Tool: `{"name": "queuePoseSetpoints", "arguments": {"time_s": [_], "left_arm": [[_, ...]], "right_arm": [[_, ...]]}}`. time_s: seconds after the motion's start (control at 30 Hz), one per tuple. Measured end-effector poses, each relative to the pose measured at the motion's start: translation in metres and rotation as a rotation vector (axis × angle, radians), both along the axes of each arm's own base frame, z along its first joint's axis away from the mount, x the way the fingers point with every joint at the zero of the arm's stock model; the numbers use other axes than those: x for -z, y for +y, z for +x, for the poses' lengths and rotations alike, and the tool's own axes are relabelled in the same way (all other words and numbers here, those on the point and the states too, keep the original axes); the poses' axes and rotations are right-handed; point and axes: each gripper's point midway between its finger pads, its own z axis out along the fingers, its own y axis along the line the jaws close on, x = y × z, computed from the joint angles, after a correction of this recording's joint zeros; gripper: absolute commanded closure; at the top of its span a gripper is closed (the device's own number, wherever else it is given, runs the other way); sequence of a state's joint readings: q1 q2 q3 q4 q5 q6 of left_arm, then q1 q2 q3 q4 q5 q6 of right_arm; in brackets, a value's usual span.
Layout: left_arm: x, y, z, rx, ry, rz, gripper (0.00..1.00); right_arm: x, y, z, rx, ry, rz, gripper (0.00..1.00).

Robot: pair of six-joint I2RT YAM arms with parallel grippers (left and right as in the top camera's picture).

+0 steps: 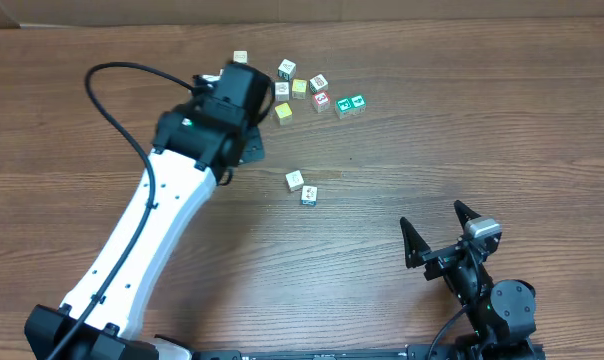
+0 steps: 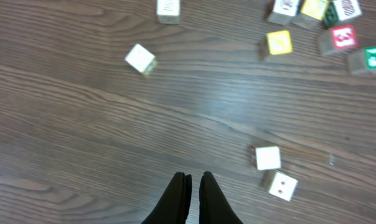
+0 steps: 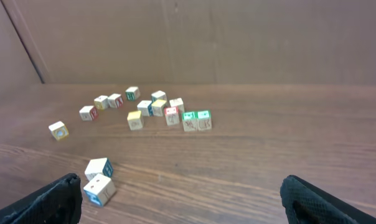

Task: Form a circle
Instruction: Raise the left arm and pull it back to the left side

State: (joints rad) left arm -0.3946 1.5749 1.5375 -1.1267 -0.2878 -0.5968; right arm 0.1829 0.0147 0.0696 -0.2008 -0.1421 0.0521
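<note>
No circle of cubes shows in any view. Small picture cubes lie scattered on the wooden table. A loose cluster sits at the far side, with two green-faced cubes (image 1: 351,104) side by side, a red-faced cube (image 1: 322,101) and a yellow cube (image 1: 283,112). Two whitish cubes (image 1: 295,180) (image 1: 309,195) lie near each other at mid-table, also in the left wrist view as a pair (image 2: 267,157). My left gripper (image 2: 193,178) hangs shut and empty above bare wood left of that pair. My right gripper (image 3: 185,202) stands wide open near the front edge, holding nothing.
A lone cube (image 1: 240,57) lies at the far left of the cluster, and a tilted white cube (image 2: 140,59) sits apart on the wood. The left arm (image 1: 152,220) crosses the table's left half. A brown wall (image 3: 206,37) backs the far edge.
</note>
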Motion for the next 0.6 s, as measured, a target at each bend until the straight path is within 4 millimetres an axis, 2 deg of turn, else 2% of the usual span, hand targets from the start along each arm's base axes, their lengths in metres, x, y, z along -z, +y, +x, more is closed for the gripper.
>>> {"name": "queuePoseSetpoints", "arguments": {"time_s": [0.03,0.13,0.23,0.37,0.5,0.6], "left_arm": [[0.0,0.003,0.001,0.005,0.003,0.005,0.65],[0.001,0.008,0.002,0.038,0.016,0.011,0.68],[0.003,0.003,0.001,0.17,0.046,0.019,0.68],[0.008,-0.006,-0.008,0.358,0.099,0.045,0.67],[0.012,-0.013,-0.027,0.552,0.172,0.057,0.69],[0.006,-0.015,-0.034,0.646,0.165,0.053,0.66]], "right_arm": [[-0.001,0.0,0.0,0.0,-0.002,0.0,0.0],[-0.001,0.0,0.0,-0.002,-0.004,0.002,0.0],[-0.002,0.006,-0.002,-0.035,0.016,0.06,0.0],[0.002,0.021,-0.009,-0.109,0.116,0.249,0.0],[0.001,0.034,-0.017,-0.173,0.214,0.431,0.0],[0.0,0.04,-0.021,-0.205,0.271,0.528,0.0]]}}
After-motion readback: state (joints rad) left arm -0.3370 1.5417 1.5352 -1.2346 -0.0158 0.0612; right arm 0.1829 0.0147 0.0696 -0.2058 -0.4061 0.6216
